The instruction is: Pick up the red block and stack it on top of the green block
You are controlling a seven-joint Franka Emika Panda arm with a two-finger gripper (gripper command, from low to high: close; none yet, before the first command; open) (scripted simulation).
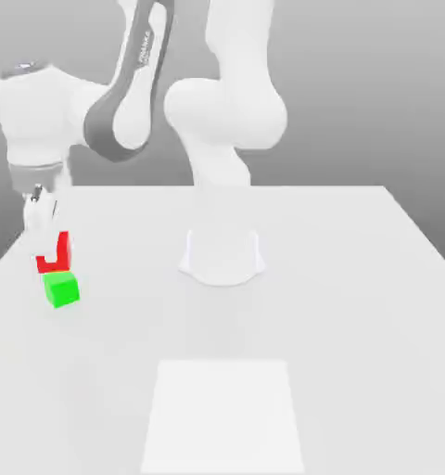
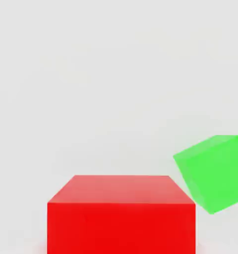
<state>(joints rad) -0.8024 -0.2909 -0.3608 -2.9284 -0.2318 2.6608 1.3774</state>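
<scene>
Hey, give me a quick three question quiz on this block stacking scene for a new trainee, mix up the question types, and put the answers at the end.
1. True or false: the red block already rests squarely on top of the green block.
2. Multiple choice: in the exterior view, the gripper is at A) the view's left edge of the table, B) the view's right edge, C) over the pale square patch near the front.
3. Fill in: in the hand view, the cube turned at an angle to the other is the ____ one.

Key:
1. False; the red block is held up in the gripper.
2. A
3. green
</scene>
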